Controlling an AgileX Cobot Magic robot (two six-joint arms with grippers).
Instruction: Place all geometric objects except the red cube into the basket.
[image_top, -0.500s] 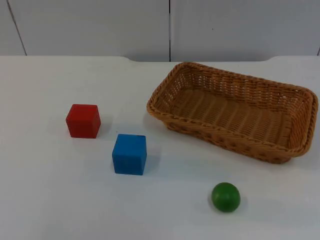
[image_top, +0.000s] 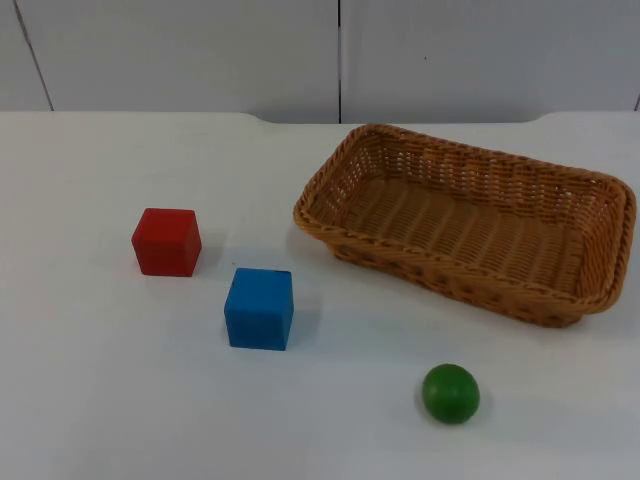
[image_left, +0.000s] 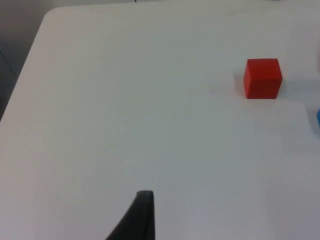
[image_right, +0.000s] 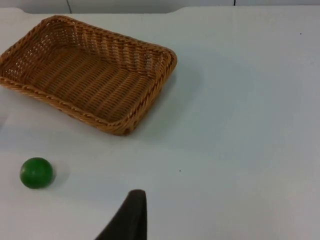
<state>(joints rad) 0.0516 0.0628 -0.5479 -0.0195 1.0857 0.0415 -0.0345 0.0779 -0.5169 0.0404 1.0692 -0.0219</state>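
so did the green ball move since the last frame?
No. The green ball sits at the same spot below the basket, apart from it.

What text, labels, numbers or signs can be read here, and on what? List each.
None: no readable text stands anywhere.
Red cube: plain faces.
Blue cube: plain faces.
Green ball: plain.
Basket: bare wicker.
Table and wall: unmarked.
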